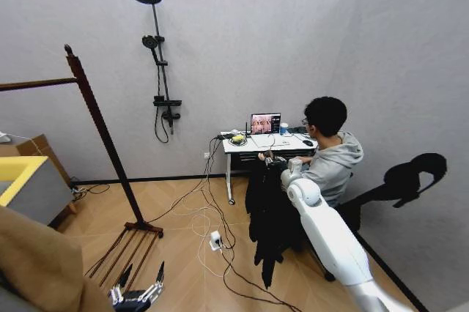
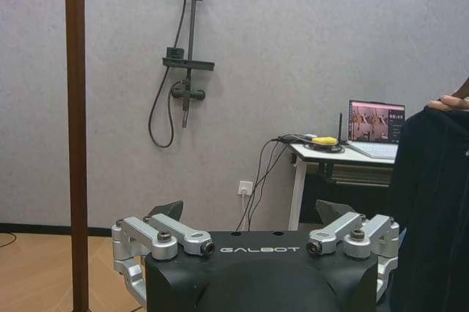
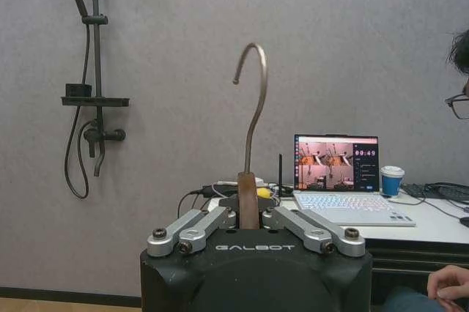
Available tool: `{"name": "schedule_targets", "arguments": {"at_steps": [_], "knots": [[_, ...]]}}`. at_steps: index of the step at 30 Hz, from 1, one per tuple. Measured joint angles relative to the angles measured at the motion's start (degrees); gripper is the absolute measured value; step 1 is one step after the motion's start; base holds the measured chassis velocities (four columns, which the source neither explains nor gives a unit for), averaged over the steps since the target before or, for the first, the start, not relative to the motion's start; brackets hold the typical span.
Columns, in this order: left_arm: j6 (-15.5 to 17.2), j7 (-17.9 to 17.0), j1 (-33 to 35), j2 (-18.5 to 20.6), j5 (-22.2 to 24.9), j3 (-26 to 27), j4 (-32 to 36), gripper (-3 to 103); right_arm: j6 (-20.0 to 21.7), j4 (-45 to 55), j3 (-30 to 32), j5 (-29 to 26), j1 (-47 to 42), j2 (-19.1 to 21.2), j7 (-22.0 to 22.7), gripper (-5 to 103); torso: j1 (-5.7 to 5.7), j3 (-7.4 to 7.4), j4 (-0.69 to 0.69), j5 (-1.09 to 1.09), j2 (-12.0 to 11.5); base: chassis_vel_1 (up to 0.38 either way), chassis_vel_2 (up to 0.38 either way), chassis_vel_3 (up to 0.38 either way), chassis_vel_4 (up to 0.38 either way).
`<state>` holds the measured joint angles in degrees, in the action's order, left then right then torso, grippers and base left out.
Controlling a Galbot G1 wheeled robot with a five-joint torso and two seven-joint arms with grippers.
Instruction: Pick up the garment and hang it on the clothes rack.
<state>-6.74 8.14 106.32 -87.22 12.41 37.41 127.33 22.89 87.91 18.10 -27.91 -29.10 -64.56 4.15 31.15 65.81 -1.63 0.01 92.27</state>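
Note:
The garment (image 1: 270,213), a long black coat, hangs from its hanger in front of the desk. My right gripper (image 1: 271,160) is shut on the hanger's wooden neck (image 3: 248,193), and the metal hook (image 3: 253,99) stands upright above the gripper (image 3: 248,215). The coat's dark edge (image 2: 432,209) also fills one side of the left wrist view, with a person's fingers (image 2: 448,102) at its top. The clothes rack (image 1: 102,132) stands well to the left, its post (image 2: 75,136) close by my left gripper (image 2: 253,213). That left gripper (image 1: 137,294) is held out level at about desk height, open and holding nothing.
A person (image 1: 331,158) sits at a white desk (image 1: 265,143) with a laptop (image 3: 335,164) right behind the coat. Cables and a power strip (image 1: 215,239) lie on the wooden floor. A shower fixture (image 1: 157,56) is on the back wall. Boxes (image 1: 29,184) sit at the left.

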Motion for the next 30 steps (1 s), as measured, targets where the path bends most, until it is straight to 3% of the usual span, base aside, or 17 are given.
{"name": "schedule_targets", "arguments": {"at_steps": [30], "knots": [[0.00, 0.00, 0.00, 0.00, 0.00, 0.00, 0.00, 100, 0.68, 9.85, 0.92, -4.74, -2.44, 5.11, 0.02, 10, 0.00, -0.01, 0.01, -0.01, 0.00, 0.013, 0.012, 0.014, 0.014]]}}
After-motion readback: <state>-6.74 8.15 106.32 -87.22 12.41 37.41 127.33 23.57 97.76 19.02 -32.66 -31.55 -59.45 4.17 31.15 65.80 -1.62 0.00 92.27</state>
